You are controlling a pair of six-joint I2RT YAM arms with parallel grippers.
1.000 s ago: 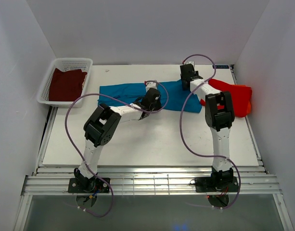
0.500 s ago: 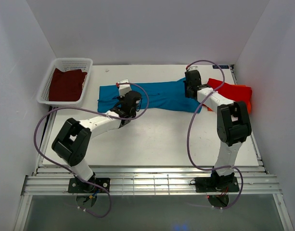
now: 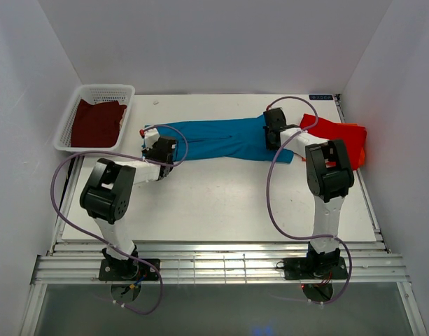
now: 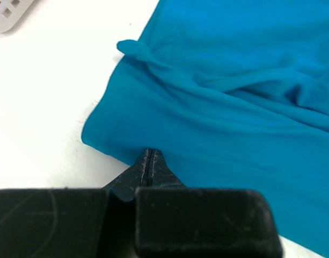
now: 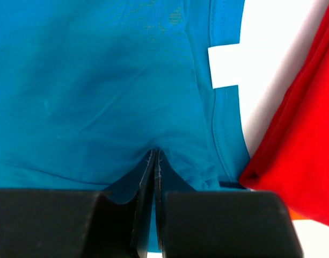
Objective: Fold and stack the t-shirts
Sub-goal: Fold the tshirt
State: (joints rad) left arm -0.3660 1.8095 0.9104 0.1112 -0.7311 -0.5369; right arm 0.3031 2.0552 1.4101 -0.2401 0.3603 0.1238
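The teal-blue t-shirt (image 3: 214, 140) lies stretched in a long band across the middle of the table. My left gripper (image 3: 165, 145) is at its left end, its jaws shut on the cloth's near edge (image 4: 150, 153). At the shirt's right end my right gripper (image 3: 272, 131) is shut on a pucker of teal cloth (image 5: 155, 153), close to a stitched hem. The red-orange t-shirt (image 3: 343, 136) lies bunched to the right, and its corner (image 5: 304, 150) nearly touches the teal one. The maroon t-shirt (image 3: 95, 122) lies in the basket.
The white mesh basket (image 3: 102, 89) stands at the back left, and its corner (image 4: 6, 11) shows in the left wrist view. White walls close in the table on three sides. Bare table (image 3: 221, 203) lies between the teal shirt and the arm bases.
My left gripper has travelled left along the teal shirt to its left end and shut. The right gripper has shut on the right end. The shirt still lies about as long and flat as before.
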